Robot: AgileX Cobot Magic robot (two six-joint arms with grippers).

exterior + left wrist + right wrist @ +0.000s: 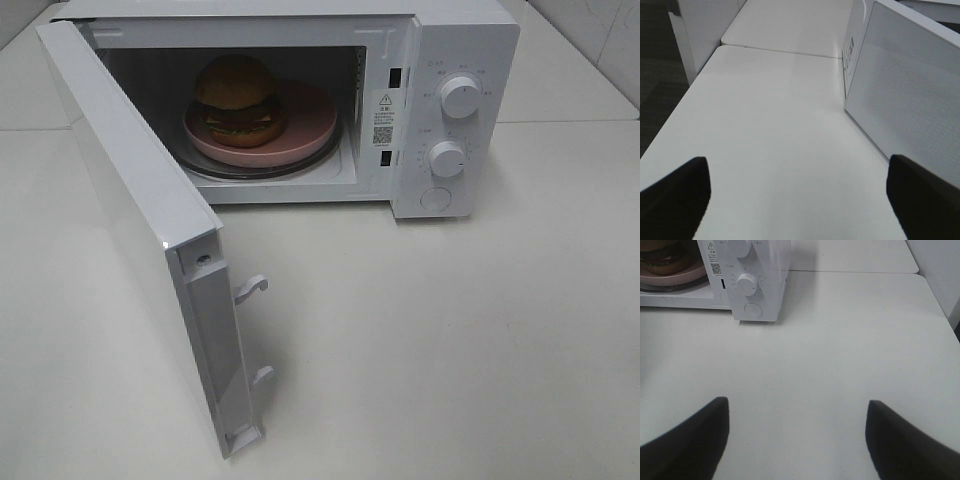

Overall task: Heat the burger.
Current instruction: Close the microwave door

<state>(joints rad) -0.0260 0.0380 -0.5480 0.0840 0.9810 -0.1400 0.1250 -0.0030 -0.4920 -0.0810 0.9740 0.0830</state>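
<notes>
White microwave door (pixel 130 200) is standing wide open across the left of your overhead frame. At upper centre, the burger (pixel 237 100) is sitting on a pink plate (pixel 305 140) inside the microwave (pixel 470 45). Your left gripper (pixel 797 165) is hanging above the table (pixel 775 125) with jaws wide apart, gripping nothing; your right gripper (pixel 797 407) is doing likewise.
</notes>
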